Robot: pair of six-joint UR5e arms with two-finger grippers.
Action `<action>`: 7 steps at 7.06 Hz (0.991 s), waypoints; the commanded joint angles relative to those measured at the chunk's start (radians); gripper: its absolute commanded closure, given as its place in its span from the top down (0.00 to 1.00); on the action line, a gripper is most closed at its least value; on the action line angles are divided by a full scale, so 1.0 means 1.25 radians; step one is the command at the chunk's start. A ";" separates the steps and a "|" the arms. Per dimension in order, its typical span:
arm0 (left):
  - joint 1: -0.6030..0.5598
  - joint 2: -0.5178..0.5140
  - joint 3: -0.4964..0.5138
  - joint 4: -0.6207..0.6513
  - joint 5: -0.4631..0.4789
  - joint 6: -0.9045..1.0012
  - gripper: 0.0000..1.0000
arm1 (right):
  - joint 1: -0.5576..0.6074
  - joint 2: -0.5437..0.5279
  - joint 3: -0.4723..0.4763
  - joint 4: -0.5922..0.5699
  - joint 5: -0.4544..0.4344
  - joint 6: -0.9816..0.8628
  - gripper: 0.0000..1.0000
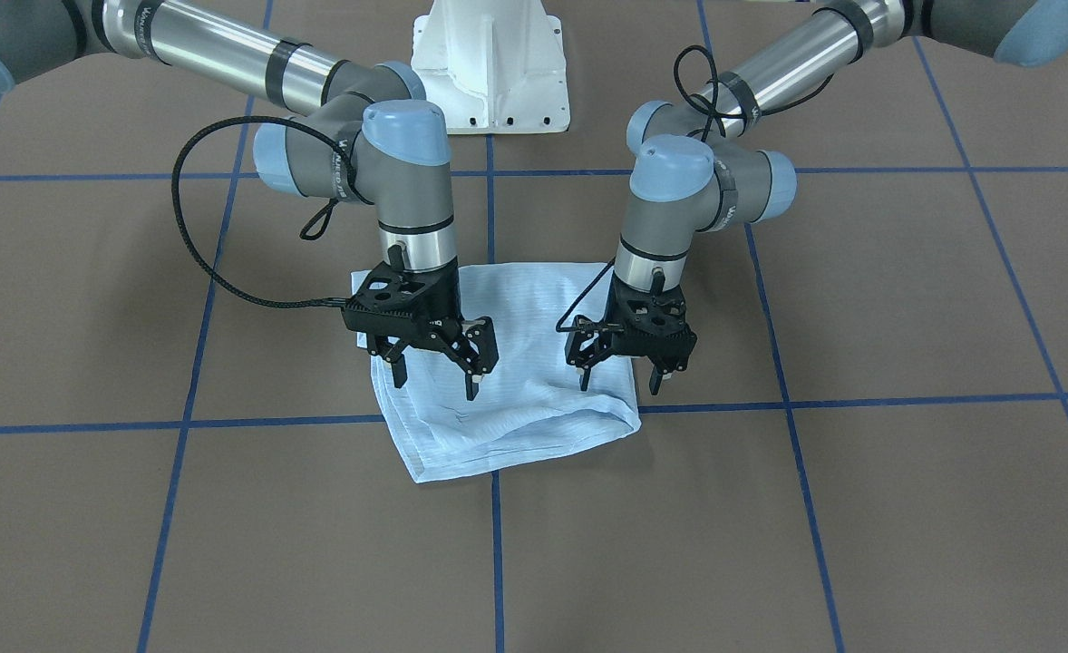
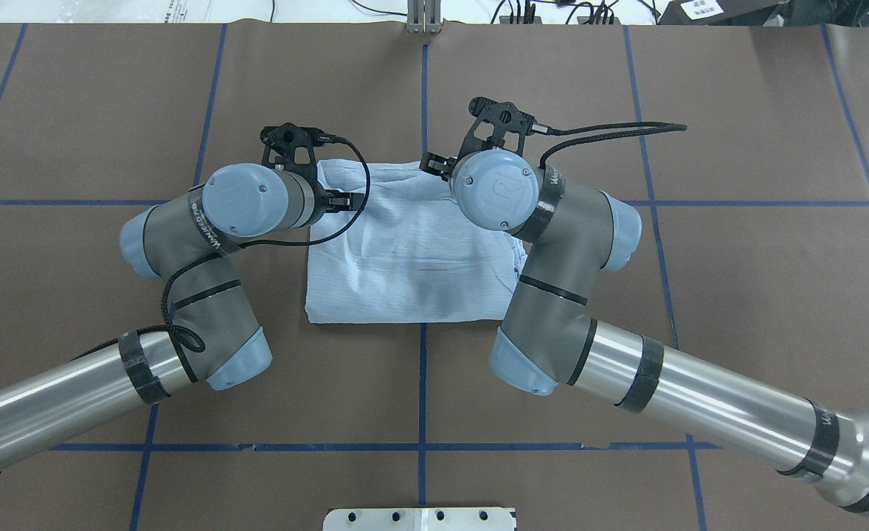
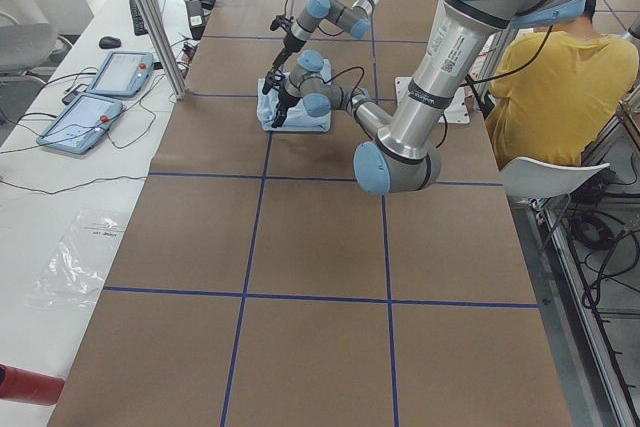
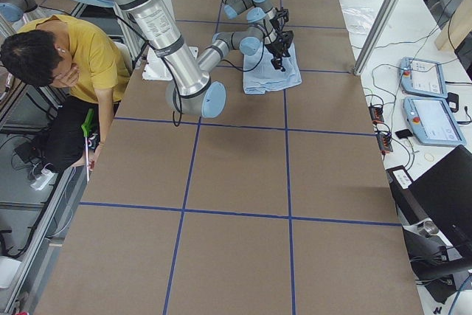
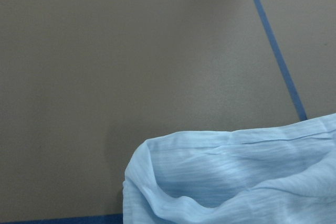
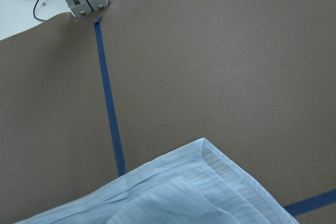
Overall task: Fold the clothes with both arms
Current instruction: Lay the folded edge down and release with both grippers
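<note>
While hanging over the light blue cloth point(image 1: 516, 426), lying flat on the brown table point(image 1: 860, 526), held nothing with left gripper point(image 1: 620, 383) and right gripper point(image 1: 435, 385), both spread open.

**Overhead view:** the left arm point(image 2: 206, 251) and right arm point(image 2: 560, 251) cover the fingertips of the left gripper point(image 1: 620, 381) and right gripper point(image 1: 435, 385), and parts of the cloth's point(image 2: 405, 258) far edge and right side.

**Wrist views:** the cloth is cut off by the lower edge.

**Side views:** the grippers are too small to judge. The seated person point(image 3: 560, 87) is partly behind the left arm.
</note>
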 commanded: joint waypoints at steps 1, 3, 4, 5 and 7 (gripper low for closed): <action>0.000 -0.053 0.083 -0.002 0.003 0.005 1.00 | 0.002 -0.013 0.016 0.000 0.008 -0.007 1.00; -0.038 -0.061 0.120 -0.003 0.003 0.004 1.00 | 0.001 -0.013 0.016 0.000 0.007 -0.007 1.00; -0.065 -0.091 0.168 -0.002 0.003 0.006 1.00 | -0.001 -0.013 0.014 0.000 0.006 -0.006 1.00; -0.087 -0.140 0.239 -0.001 0.004 0.006 1.00 | -0.002 -0.013 0.009 -0.001 0.003 0.002 1.00; -0.122 -0.137 0.206 -0.049 -0.010 0.083 1.00 | -0.013 0.000 -0.011 -0.006 -0.007 -0.012 1.00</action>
